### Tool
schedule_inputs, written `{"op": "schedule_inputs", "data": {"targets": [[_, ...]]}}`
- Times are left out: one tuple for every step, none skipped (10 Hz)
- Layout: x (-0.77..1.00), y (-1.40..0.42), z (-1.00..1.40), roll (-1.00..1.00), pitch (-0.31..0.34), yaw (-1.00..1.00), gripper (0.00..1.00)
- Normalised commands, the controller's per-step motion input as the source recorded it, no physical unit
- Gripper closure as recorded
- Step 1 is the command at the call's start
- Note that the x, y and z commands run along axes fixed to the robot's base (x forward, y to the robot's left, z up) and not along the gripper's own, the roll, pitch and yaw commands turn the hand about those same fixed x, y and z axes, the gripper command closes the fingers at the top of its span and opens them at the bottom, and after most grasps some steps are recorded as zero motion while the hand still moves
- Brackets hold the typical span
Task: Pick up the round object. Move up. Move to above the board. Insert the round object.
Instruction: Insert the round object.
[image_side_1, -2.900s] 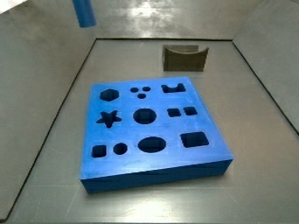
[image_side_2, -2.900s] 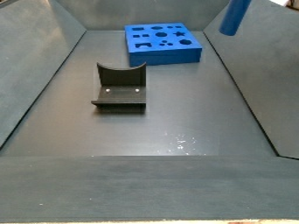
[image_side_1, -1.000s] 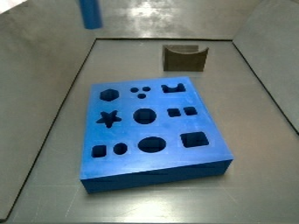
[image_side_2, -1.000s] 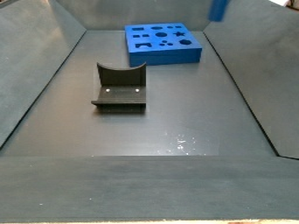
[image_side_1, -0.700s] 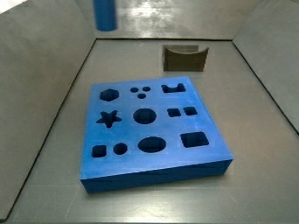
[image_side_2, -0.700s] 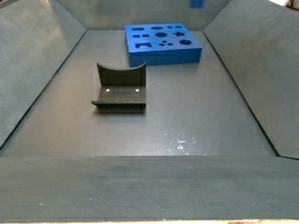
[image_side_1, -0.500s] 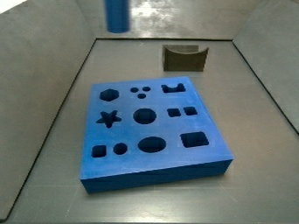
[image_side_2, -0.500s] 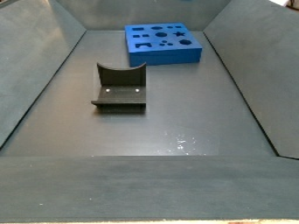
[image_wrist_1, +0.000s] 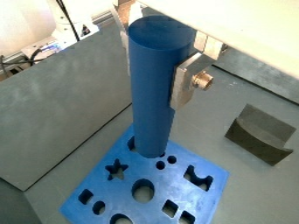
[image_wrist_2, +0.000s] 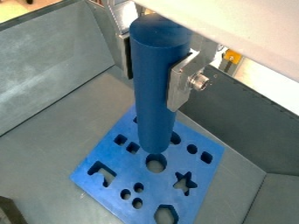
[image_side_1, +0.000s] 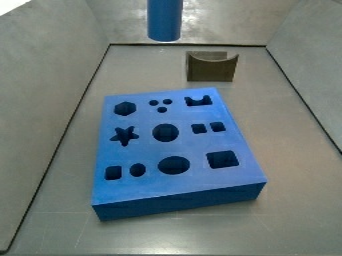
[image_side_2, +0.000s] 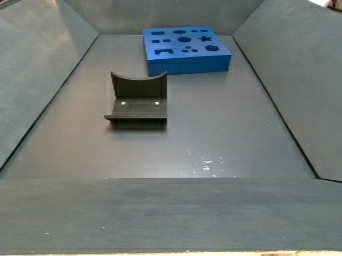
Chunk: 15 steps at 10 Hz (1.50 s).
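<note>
Grip comes first: the hand (image_wrist_1: 163, 74) is closed on the peg (image_wrist_1: 156, 92), one silver finger (image_wrist_1: 187, 80) pressed flat against the peg's upper side in both wrist views, the opposite finger partly visible at its other side. The peg hangs upright, held near its top, with most of its length reaching down below the fingers.

Judging by its plain matte blue surface and straight sides, the peg looks rigid and light, probably plastic or foam-like; it should not bend or crush, but a smooth round wall against flat pads can twist or slip if it catches an edge. A hold high on the shaft leaves the lower end free to enter a hole, though it also lets the tip swing, so the squeeze needs to stay firm and square.

Below it lies the board (image_wrist_2: 117, 171), flat on the floor of the bin, its star, circles, squares and hexagon open. In a wrist view the peg's lower end appears over a round hole (image_wrist_2: 156, 162), well above it. In a side view the peg (image_side_1: 162, 20) hangs high near the back wall, clear of the board (image_side_1: 174, 150). A small dark block (image_side_1: 211, 67) stands apart behind the board.
</note>
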Motion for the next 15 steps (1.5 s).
{"op": "schedule_inputs", "data": {"targets": [[0.23,0.00,-1.00,0.00,0.000,-0.01,1.00],[0.25,0.01,-1.00,0.00,0.000,0.00,1.00],[0.25,0.01,-1.00,0.00,0.000,0.00,1.00],[0.27,0.00,-1.00,0.00,0.000,0.00,1.00],[0.28,-0.06,-1.00,-0.03,0.000,0.00,1.00],[0.22,-0.20,-1.00,-0.09,-0.020,0.00,1.00],[0.00,-0.22,-0.73,-0.21,-0.274,0.09,1.00],[0.00,0.00,-0.06,-0.13,-0.114,0.00,1.00],[-0.04,0.00,-0.11,0.00,0.000,0.00,1.00],[-0.42,-0.33,-0.69,0.47,0.000,0.00,1.00],[-0.40,-0.37,-0.71,0.43,0.000,0.00,1.00],[-0.05,-0.15,-0.14,0.20,0.000,0.00,1.00],[-0.24,-0.34,-0.02,0.69,0.260,0.00,1.00],[0.00,-0.18,0.00,0.29,0.120,0.00,1.00],[0.00,0.00,-0.02,0.00,0.000,0.00,1.00]]}}
